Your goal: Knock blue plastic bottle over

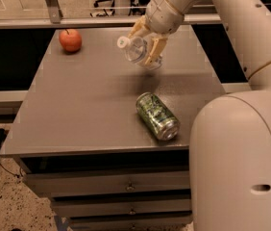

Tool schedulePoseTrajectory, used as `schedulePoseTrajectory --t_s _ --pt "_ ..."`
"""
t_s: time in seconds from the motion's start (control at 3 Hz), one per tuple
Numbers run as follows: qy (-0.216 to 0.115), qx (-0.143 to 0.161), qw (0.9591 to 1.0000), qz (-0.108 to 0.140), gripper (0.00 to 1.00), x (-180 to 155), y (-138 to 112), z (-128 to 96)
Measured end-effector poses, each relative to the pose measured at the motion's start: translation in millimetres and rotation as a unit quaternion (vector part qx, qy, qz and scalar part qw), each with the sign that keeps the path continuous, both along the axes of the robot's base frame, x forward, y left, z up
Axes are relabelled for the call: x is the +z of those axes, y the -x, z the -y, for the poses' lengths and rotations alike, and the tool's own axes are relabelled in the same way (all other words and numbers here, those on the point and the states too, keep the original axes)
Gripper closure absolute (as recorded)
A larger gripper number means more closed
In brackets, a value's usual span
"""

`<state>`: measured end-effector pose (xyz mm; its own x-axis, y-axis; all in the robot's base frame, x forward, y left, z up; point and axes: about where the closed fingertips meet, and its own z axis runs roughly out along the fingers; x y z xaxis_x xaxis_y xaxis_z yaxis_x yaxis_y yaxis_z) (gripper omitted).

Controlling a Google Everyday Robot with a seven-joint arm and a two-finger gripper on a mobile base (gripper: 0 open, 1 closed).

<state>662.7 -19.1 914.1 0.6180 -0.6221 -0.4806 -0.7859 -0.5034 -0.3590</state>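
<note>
The blue plastic bottle [132,51] is clear with a white cap. It is tilted, cap pointing left, and held in the air above the back middle of the grey table [78,109]. My gripper [145,44] comes in from the upper right and is shut on the bottle's body, one tan finger [154,49] on each side. The bottle's far end shows past the fingers. A green drink can [157,115] lies on its side in front of the bottle, apart from it.
A red apple [70,40] sits at the table's back left corner. My white arm and body [241,162] fill the right side. Drawers [126,186] sit under the table's front edge. A rail [78,20] runs behind the table.
</note>
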Motion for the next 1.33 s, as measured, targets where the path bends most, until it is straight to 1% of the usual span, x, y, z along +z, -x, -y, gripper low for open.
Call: schedulePoseTrajectory --t_s 0.33,0.67,1.0,1.33 --pt "0.052 0.061 0.9965 0.022 0.83 -8.2 19.7 -10.5" --pt "0.077 0.102 0.9912 0.035 0.59 -12.9 35.1 -25.0" --pt "0.085 0.125 0.9878 0.038 0.37 -15.7 44.8 -39.7" --pt "0.086 0.138 0.9861 0.036 0.13 -17.4 50.5 -52.9"
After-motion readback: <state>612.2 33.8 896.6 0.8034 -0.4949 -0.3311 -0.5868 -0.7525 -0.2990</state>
